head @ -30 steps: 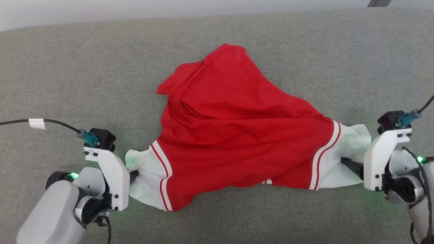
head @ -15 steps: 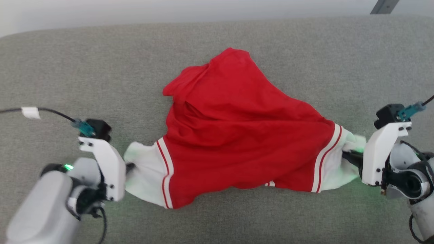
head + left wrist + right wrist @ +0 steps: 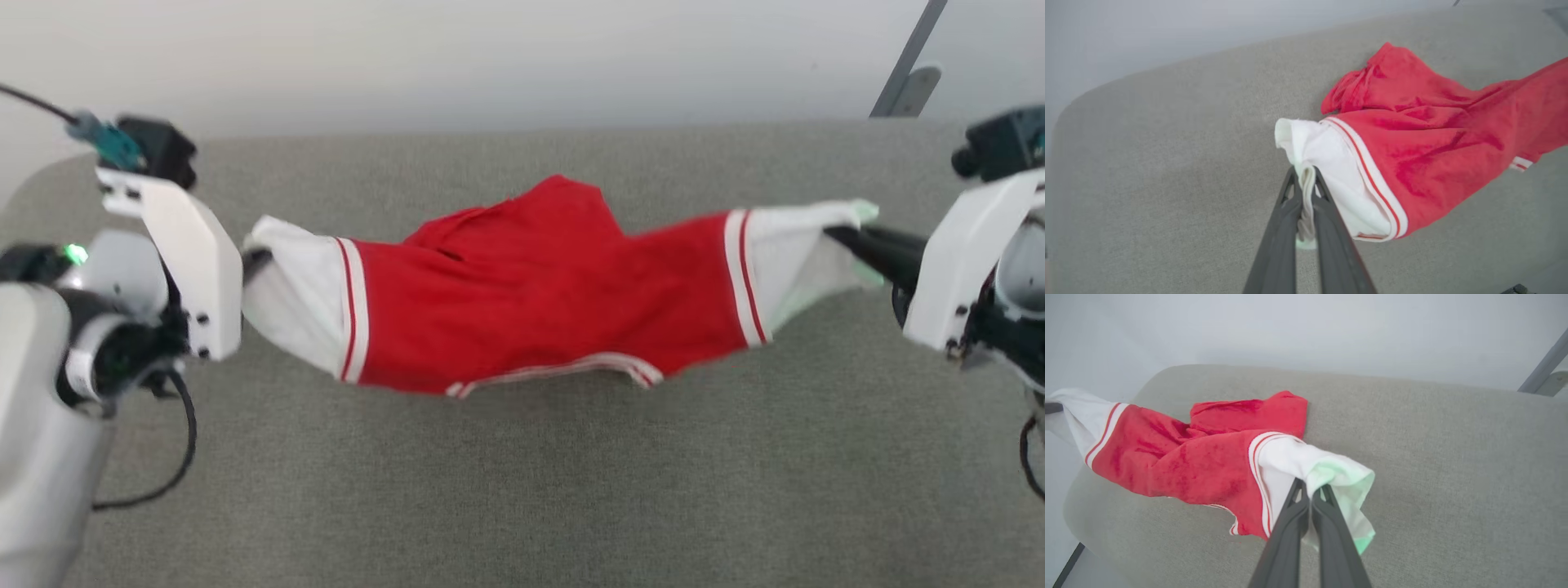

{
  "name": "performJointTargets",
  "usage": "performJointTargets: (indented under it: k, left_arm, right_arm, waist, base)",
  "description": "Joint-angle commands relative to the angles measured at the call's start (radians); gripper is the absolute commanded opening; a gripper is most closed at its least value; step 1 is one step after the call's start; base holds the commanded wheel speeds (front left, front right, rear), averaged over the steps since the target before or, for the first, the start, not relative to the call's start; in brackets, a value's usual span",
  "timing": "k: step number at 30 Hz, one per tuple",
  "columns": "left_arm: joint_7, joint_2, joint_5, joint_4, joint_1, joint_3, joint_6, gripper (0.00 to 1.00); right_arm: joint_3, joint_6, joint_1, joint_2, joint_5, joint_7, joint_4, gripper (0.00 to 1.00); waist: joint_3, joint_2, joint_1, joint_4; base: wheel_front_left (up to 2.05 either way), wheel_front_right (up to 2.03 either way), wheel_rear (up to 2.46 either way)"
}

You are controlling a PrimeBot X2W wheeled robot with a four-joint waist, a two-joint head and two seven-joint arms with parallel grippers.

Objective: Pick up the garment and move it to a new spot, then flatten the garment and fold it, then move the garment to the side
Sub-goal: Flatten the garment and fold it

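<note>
While my left gripper (image 3: 255, 263) at 9 o'clock and right gripper (image 3: 834, 234) at 3 o'clock each clamp 1 white sleeve end (image 3: 294, 286), the bright red soft-fabric shirt (image 3: 539, 318) stretches between them over grey upholstery (image 3: 522, 490).

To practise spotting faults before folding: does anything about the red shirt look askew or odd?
The red shirt sags bunched between the left gripper and right gripper, each shut on a white sleeve end; a crumpled red flap lies on the grey cushion. No tear shows.
</note>
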Motion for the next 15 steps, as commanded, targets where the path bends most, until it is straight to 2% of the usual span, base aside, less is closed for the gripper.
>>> performJointTargets:
  k: [1, 6, 15]
  left_arm:
    - [0.014, 0.008, 0.0, -0.019, -0.039, 0.008, 0.009, 0.0]
    - [0.035, 0.018, 0.005, -0.038, -0.102, 0.015, 0.012, 0.0]
    - [-0.004, 0.021, 0.029, -0.015, -0.259, 0.045, 0.004, 0.0]
  right_arm:
    - [-0.009, 0.0, -0.032, 0.006, 0.01, 0.006, -0.021, 0.0]
    - [-0.023, 0.0, -0.085, 0.026, 0.002, 0.001, -0.044, 0.0]
    - [-0.033, 0.0, -0.21, 0.04, -0.01, -0.032, -0.066, 0.0]
  waist:
    - [-0.038, 0.0, 0.0, -0.002]
    - [-0.081, 0.0, 0.0, -0.005]
    - [-0.128, 0.0, 0.0, -0.011]
  base:
    - [0.0, 0.0, 0.0]
    - [0.0, 0.0, 0.0]
    - [0.0, 0.0, 0.0]
